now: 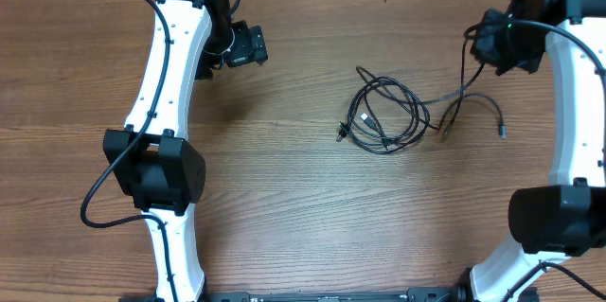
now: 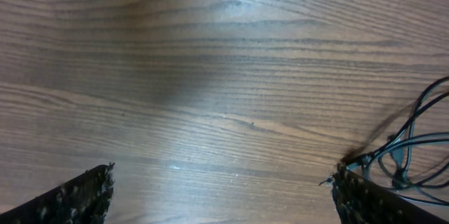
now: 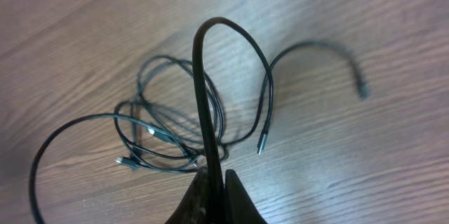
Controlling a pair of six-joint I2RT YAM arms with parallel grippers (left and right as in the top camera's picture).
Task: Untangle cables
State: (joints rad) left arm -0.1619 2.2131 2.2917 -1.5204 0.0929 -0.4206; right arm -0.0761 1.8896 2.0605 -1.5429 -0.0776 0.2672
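Pinching one strand of the cables in the shut right fingers, lifted off the counter. Lies as a loose knot right of centre, stretched roughly left to right, closer to the right arm. Spread wide and empty, left fingers; knot off to their right, not touching. Likely needs that side's reach across.

A robotics lab is suggested by the left arm and the right arm, both white with black joints, set at a wood-grain surface where thin black cables are laid.
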